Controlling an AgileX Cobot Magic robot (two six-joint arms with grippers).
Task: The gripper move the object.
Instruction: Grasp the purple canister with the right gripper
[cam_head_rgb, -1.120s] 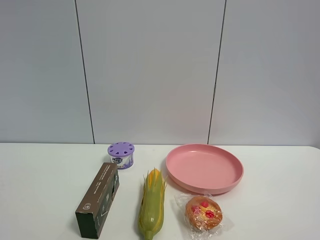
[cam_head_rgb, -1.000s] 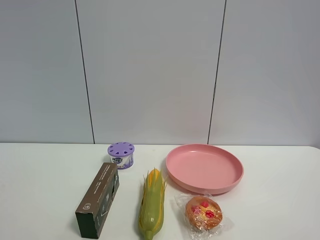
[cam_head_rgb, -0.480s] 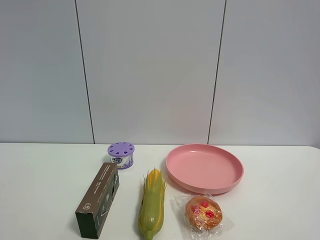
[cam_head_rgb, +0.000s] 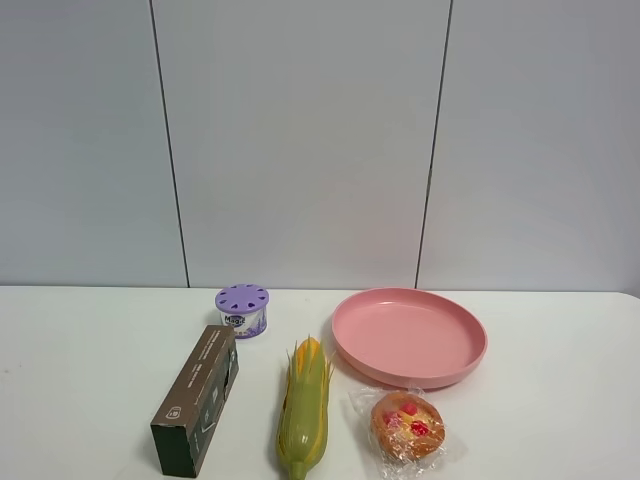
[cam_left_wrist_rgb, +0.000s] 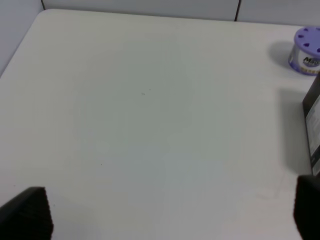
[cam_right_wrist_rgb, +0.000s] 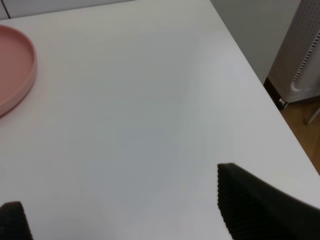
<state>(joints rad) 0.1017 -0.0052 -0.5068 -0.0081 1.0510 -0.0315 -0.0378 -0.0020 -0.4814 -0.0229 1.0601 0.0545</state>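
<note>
Five things lie on the white table (cam_head_rgb: 80, 350): a dark oblong cardboard box (cam_head_rgb: 196, 400), just behind it the small round white tub with a purple perforated lid (cam_head_rgb: 242, 309), a green-husked yellow corn cob (cam_head_rgb: 304, 408), a round pink plate (cam_head_rgb: 410, 337) and a plastic-wrapped muffin (cam_head_rgb: 407, 424). The left gripper (cam_left_wrist_rgb: 165, 215) and right gripper (cam_right_wrist_rgb: 130, 220) each show black fingers (cam_left_wrist_rgb: 25, 212) spread wide, grasping nothing.

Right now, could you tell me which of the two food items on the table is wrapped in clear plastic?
The muffin, just in front of the pink plate; the corn cob beside it lies bare.
</note>
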